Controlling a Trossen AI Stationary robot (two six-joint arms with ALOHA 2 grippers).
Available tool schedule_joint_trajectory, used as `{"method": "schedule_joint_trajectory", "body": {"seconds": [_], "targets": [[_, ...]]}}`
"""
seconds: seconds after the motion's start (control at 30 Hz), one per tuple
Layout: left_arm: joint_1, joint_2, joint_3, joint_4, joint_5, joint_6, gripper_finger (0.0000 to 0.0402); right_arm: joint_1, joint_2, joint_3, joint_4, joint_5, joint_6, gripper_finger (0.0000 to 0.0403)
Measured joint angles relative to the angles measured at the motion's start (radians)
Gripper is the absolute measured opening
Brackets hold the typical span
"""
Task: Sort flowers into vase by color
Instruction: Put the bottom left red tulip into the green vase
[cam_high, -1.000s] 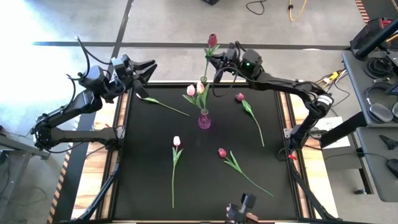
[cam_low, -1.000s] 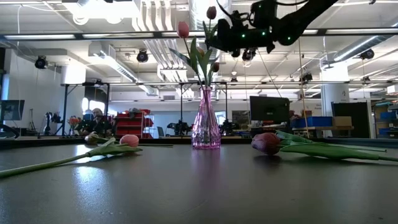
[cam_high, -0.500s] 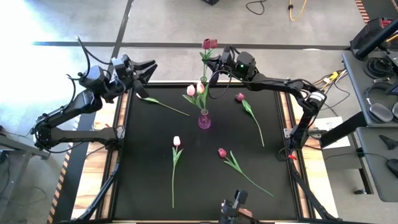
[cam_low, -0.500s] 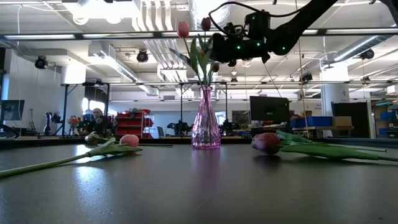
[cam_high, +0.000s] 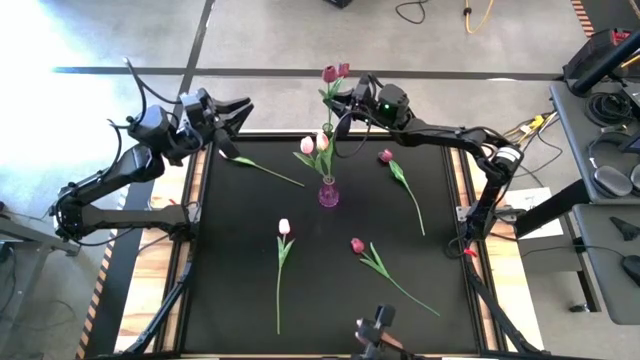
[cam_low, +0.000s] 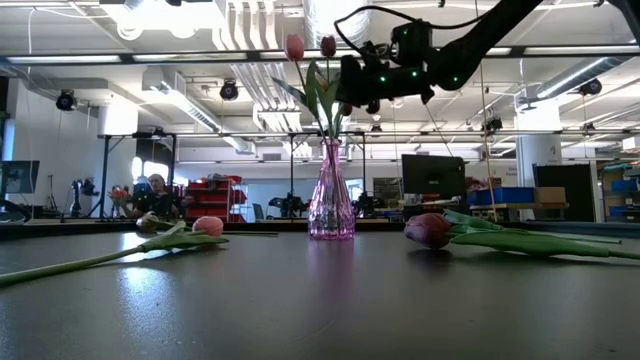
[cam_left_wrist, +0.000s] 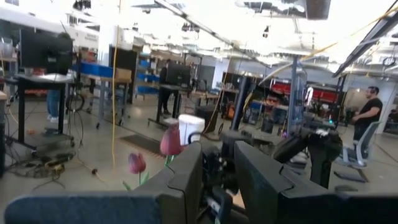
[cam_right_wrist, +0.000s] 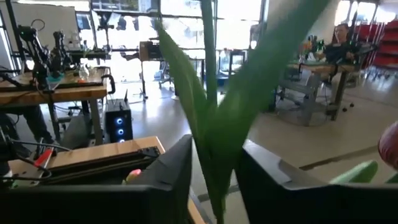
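Note:
A pink glass vase (cam_high: 328, 193) stands at the middle of the black mat and holds two light pink tulips (cam_high: 314, 144); it also shows in the low view (cam_low: 331, 195). My right gripper (cam_high: 352, 100) is high above the far side of the vase, opening around a maroon tulip (cam_low: 328, 45). Three tulips lie flat on the mat: a pink one (cam_high: 284, 228), a maroon one (cam_high: 357, 245) and another maroon one (cam_high: 386, 156). A green stem (cam_high: 262, 168) lies at the far left. My left gripper (cam_high: 236, 112) is open and empty at the far left corner. My right gripper has the maroon tulip's stem and leaves (cam_right_wrist: 211, 155) between its two parted fingers, below the head. The fingers come level from the table's right and lie across the stem. The tulip stands nearly upright, head above the fingers, stem running down toward the vase mouth (cam_low: 331, 142); whether its end is inside, I cannot tell.
The mat's near half has bare stretches between the lying tulips. A wooden strip (cam_high: 196, 170) borders the mat on the left. In the low view a person (cam_low: 155, 195) sits in the room far behind the table.
My right gripper has gone down and toward the table's left, toward the vase, and has begun to open around the maroon tulip. The tulip's head has come lower and now stands beside the pink heads in the vase.

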Motion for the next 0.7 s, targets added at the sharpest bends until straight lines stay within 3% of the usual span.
{"method": "schedule_joint_trajectory", "body": {"seconds": [0.37,0.5,0.7], "targets": [[-0.001,-0.001,-0.037,-0.085,0.001,-0.097,0.0078,0.005,-0.065,0.0,-0.21,0.0,0.036,0.0181],[-0.001,-0.032,-0.09,-0.05,-0.004,-0.118,0.0078,0.005,-0.143,0.0,-0.345,0.004,0.014,0.0184],[-0.001,-0.097,-0.242,0.069,-0.002,-0.19,0.0077,0.015,-0.291,0.0,-0.572,0.131,-0.064,0.0174]]}}
